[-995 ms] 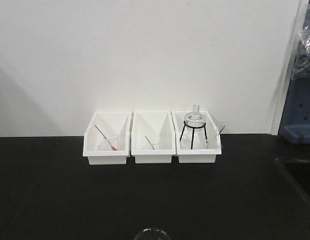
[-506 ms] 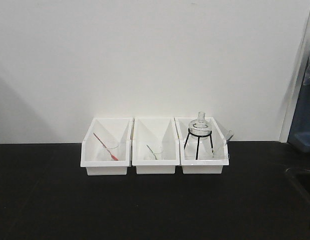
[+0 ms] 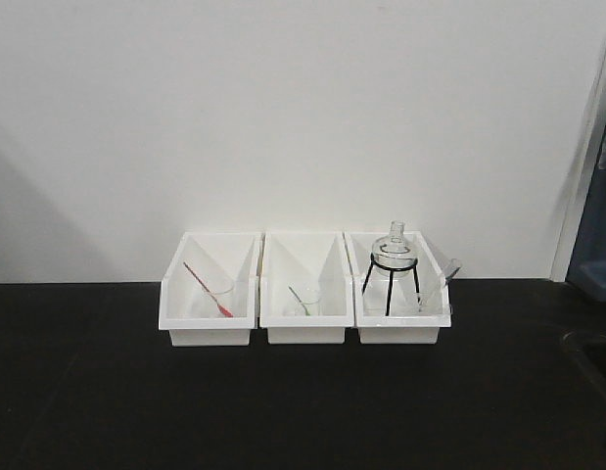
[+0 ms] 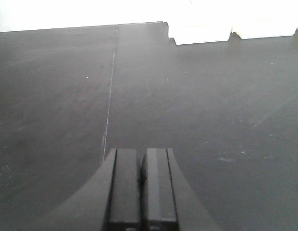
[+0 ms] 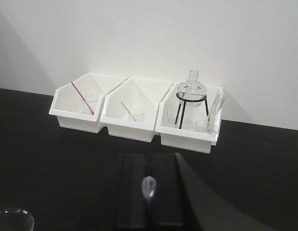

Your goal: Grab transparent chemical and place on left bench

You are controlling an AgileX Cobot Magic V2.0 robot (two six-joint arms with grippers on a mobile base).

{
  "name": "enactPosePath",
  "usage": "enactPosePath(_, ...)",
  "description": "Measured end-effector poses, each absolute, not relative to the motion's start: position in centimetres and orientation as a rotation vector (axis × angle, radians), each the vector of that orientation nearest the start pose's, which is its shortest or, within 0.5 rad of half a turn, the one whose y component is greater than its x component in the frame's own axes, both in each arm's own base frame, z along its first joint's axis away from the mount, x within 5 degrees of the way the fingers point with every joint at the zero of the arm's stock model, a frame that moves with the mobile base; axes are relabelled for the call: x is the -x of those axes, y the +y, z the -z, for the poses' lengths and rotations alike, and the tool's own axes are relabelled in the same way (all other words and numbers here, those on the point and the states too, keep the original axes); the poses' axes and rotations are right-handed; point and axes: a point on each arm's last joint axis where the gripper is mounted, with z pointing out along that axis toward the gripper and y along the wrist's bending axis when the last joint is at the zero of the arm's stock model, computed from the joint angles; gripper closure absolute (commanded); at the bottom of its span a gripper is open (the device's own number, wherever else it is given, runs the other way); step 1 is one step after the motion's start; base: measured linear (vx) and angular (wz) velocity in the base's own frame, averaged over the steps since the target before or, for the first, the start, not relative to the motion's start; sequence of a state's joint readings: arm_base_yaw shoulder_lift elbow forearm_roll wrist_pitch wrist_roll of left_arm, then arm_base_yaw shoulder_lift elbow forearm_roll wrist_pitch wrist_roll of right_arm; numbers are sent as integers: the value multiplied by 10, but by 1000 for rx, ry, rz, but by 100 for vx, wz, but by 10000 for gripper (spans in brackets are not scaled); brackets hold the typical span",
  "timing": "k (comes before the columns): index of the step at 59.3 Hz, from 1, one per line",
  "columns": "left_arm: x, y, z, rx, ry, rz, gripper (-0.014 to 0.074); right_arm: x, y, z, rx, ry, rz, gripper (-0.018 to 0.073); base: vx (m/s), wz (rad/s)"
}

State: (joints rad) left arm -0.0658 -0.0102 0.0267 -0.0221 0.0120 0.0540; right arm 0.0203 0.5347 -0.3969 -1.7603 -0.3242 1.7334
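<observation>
Bench [image 3: 303,401], matte black top, set against a white wall. We record on it three white bins in a row at the wall, sides touching.

- Left bin [image 3: 209,334]: one red-filled pipette [image 3: 207,290], leaning slantwise inside.
- Middle bin [image 3: 304,334]: one green-filled pipette [image 3: 303,297], also leaning, shorter in view.
- Right bin [image 3: 398,334]: one round glass flask [image 3: 395,245] seated on a black tripod stand [image 3: 389,290]. Just beside the stand, on the bin's right side, is a small beaker [image 5: 206,126].
- Transparent chemical [image 3: 446,268]: a clear pipette standing tilted in that small beaker, its upper end reaching past the right bin's rim. We find it apart from both grippers.
- Left gripper [image 4: 140,153]: fingers pressed together with only a hairline seam between them, nothing held. It hangs over bare bench beside a thin joint line in the top, and the bin fronts show far off at the upper right of its view.
- Right gripper [image 5: 149,159]: fingers closed against each other, pointed toward the bins and well apart from them. A small clear glint sits in the seam; we cannot tell what it is.
- Glass rim [image 5: 11,219]: partly in view at the lower left of the right wrist view.
</observation>
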Motion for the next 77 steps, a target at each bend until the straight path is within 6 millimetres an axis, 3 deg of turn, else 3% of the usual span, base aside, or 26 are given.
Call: enactPosePath(77, -57, -4, -204, -74, 1510, 27, 600, -114, 29, -300, 277, 1659, -239, 562, 0, 0)
